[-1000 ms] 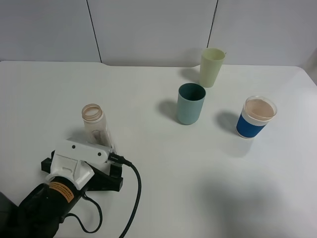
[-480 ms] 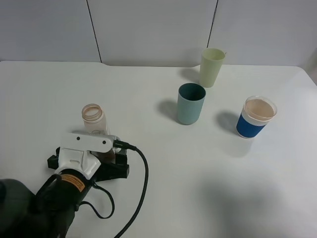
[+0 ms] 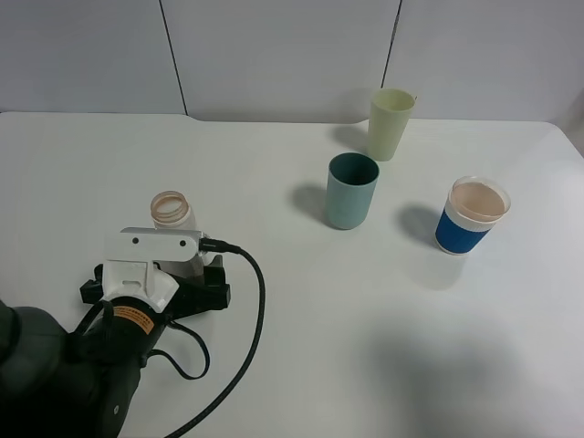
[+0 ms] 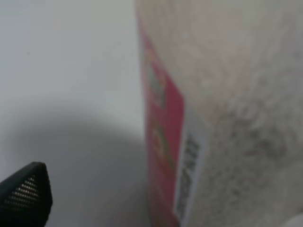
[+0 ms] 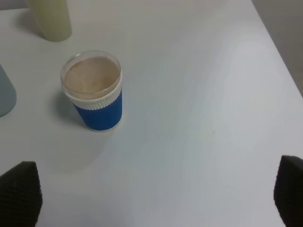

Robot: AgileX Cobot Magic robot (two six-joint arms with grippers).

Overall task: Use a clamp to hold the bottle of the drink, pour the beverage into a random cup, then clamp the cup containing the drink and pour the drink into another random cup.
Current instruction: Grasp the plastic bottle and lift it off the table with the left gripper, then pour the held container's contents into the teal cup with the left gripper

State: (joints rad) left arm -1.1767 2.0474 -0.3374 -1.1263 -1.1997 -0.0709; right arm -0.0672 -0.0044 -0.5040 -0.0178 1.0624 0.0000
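Bottle (image 3: 171, 212) stands upright on the white table (image 3: 365, 347), left side of the high view, mouth open. I see only its neck and shoulder above the white housing (image 3: 151, 245); the base is hidden. Left gripper (image 3: 169, 265) sits low at the bottle's body, black cable (image 3: 255, 301) looping off it. In the left wrist view the red-and-white label (image 4: 163, 142) is a narrow strip near the middle of the picture, blurred. One dark fingertip (image 4: 23, 196) stands apart from it with bare table between, so I log this claw as released, not gripping.

Teal cup (image 3: 351, 190) is upright mid-table, well apart from the bottle. Pale yellow-green cup (image 3: 391, 124) is near it, farther back; blue-banded white cup (image 3: 474, 215) is off to its right.

Right gripper (image 5: 151, 198) hangs over bare table near the blue-banded cup, tips spread wide: released.
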